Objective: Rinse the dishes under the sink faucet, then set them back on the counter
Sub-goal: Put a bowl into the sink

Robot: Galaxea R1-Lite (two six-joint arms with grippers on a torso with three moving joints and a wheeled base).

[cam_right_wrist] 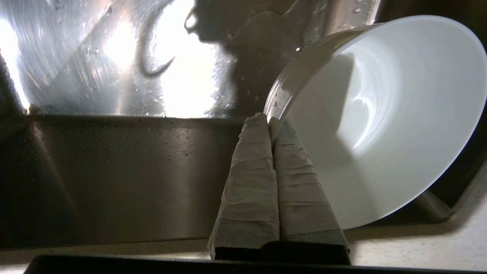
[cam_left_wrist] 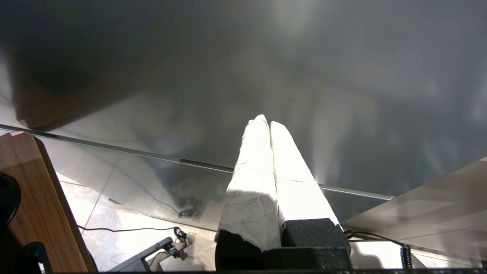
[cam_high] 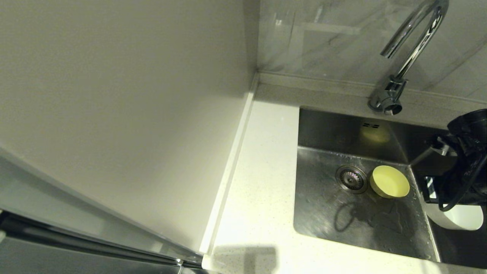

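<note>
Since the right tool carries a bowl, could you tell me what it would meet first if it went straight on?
Probably the sink's steel inner wall, then its wet floor. The right tool grips the white bowl by its rim; depth is unclear.

Head camera looks down on the sink [cam_high: 342, 217]; right wrist camera views it close.

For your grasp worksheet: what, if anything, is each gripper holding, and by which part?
The right gripper pinches the white bowl by its rim, tilted over the sink. The left gripper is shut, holding nothing.
</note>
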